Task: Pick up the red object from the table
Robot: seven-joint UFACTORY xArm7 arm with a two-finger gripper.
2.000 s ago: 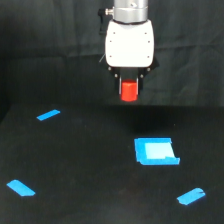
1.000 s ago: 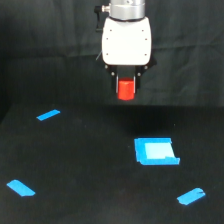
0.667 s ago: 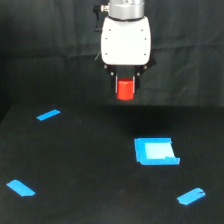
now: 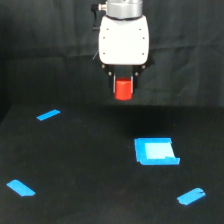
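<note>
The red object [image 4: 123,90] is a small stubby red block held between the dark fingers of my gripper [image 4: 123,86]. The gripper hangs from a white body at the top centre of the exterior view and is shut on the block. The block is lifted well above the black table [image 4: 90,165], in front of the black cloth backdrop. Its top part is visible between the fingers.
A blue square patch [image 4: 155,151] lies on the table below and to the exterior view's right of the gripper. Blue tape strips lie at the left [image 4: 48,115], front left [image 4: 21,188] and front right [image 4: 191,196].
The gripper with the red block has risen a little and shifted slightly to the exterior view's left. The patch and strips have not moved.
</note>
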